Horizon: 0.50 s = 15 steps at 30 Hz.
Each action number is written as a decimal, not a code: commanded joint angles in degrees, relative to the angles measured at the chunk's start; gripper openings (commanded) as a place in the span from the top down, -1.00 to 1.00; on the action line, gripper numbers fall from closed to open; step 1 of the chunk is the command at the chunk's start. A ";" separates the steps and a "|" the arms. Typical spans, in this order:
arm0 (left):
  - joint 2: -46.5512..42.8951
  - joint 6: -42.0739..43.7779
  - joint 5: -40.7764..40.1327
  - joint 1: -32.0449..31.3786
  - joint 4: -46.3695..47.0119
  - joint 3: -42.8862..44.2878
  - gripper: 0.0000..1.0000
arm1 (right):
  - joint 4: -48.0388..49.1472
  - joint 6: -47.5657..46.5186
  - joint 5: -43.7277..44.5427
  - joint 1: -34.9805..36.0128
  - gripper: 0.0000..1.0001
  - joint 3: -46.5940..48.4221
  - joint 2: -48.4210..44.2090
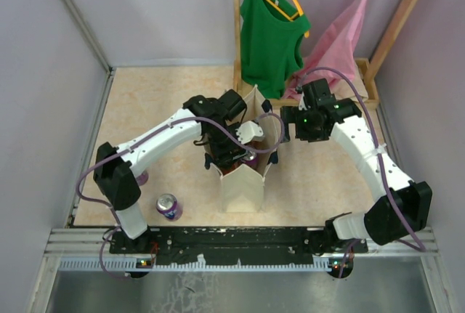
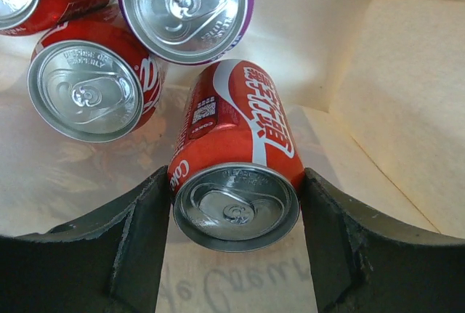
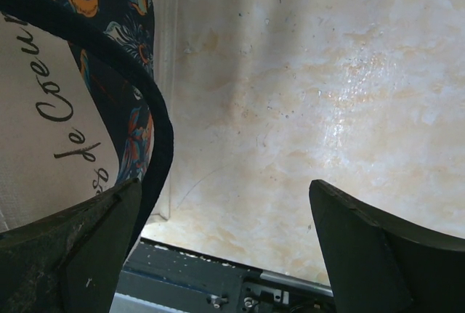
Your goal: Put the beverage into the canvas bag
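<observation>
Nearest: purple soda can (image 1: 168, 206) stood on tan table (image 1: 160, 102), outside bag, likely waiting its turn. Past it, beige canvas bag with navy handles (image 1: 242, 189) stood open. Down inside bag, left gripper (image 2: 236, 175) hugged red cola can (image 2: 236, 146) on both sides, likely to set it on bag floor. Beside navy strap (image 3: 156, 124), right gripper (image 3: 225, 197) spread wide, holding nothing, maybe keeping bag mouth open.

Count: four cans in bag, three red, one purple-rimmed can (image 2: 185, 4); two cans outside. Far back hung one green tank top (image 1: 269, 37), one pink garment (image 1: 341, 37).
</observation>
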 commanded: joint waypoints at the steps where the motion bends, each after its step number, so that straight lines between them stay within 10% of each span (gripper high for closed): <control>1: -0.76 -2.17 -3.07 -0.24 4.54 -0.78 1.00 | 0.52 -0.35 0.29 0.40 -0.98 -0.37 -1.73; 15: 3.46 -4.64 -5.39 -0.17 9.22 -0.59 1.00 | -1.82 -0.33 2.28 0.40 -0.98 -0.39 -3.69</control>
